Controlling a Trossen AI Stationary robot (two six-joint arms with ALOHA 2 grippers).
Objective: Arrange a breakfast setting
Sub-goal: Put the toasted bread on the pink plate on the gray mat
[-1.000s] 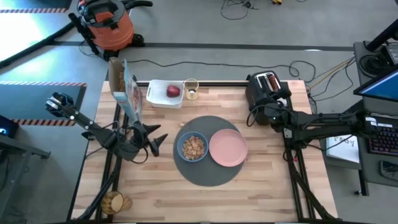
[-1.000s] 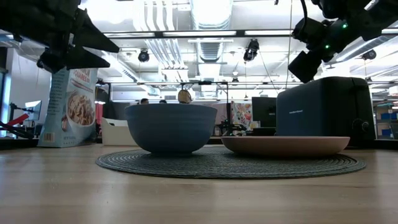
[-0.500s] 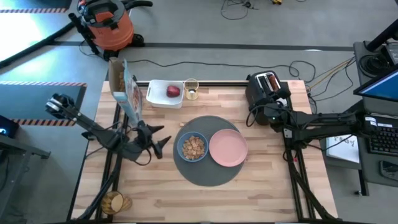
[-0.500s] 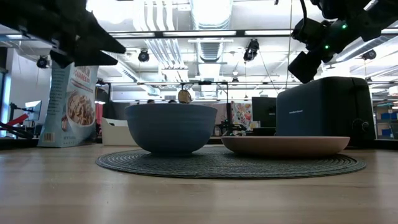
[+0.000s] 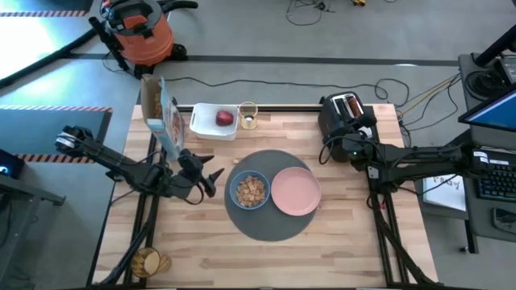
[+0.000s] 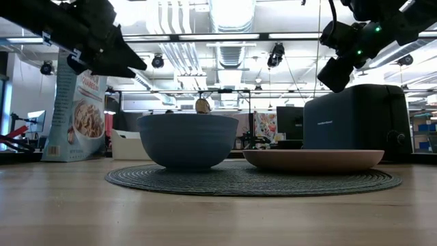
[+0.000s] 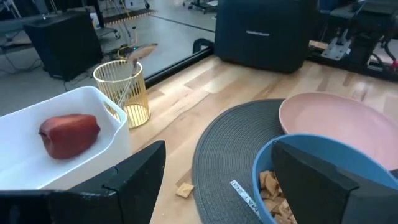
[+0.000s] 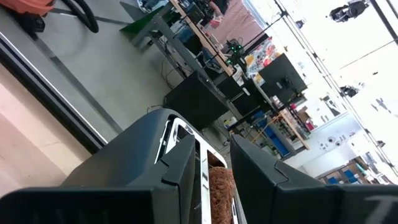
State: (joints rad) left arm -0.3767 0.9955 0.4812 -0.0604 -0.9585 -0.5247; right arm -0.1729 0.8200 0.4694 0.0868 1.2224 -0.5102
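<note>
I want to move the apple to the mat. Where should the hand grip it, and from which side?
Grip the apple across its rounded middle, coming from above: the tray has walls standing around it, so a sideways approach looks blocked. The open left hand is nearest.

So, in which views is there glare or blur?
Low view: ceiling lights blow out, leaving the bowl and toaster backlit and dark. Right wrist view: the ceiling is washed out. Left wrist view: the near left gripper is soft.

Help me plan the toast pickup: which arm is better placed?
Right. The right gripper hovers over the black toaster holding the toast slice; the left gripper is across the table beside the blue bowl.
</note>
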